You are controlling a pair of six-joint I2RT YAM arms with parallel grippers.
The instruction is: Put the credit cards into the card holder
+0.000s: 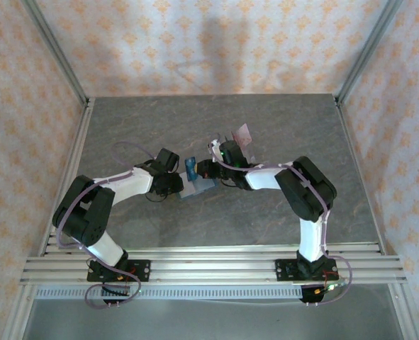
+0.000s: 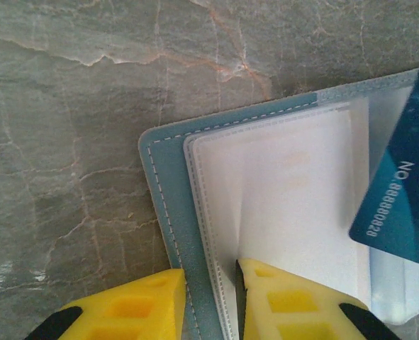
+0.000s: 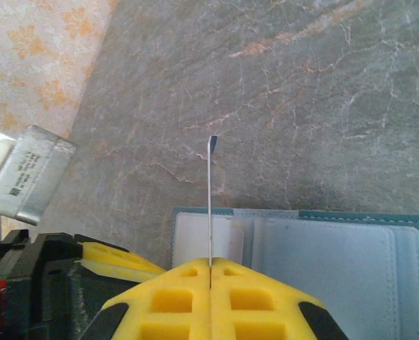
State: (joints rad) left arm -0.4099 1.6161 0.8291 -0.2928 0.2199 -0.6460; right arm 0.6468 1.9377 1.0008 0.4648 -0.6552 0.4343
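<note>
Left gripper (image 2: 210, 297) rests on the open card holder (image 2: 168, 212); right gripper (image 3: 210, 273) pinches a blue card (image 2: 404, 191) above its sleeves

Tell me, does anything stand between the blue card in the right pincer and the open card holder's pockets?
Nothing visible does. The thin blue plastic card, clamped edge-on in the right pincer, hangs just above the clear pockets of the open teal card holder, whose edge the left pincer pins.

My left gripper (image 2: 210, 301) straddles the near edge of the open card holder (image 2: 168, 212), one yellow finger (image 2: 135, 312) outside its teal cover and the other on the clear inner sleeves (image 2: 280, 212). A blue card (image 2: 400, 205), tilted, hangs over the sleeves at the right. The holder lies flat on the grey marbled bench (image 2: 74, 106).
</note>
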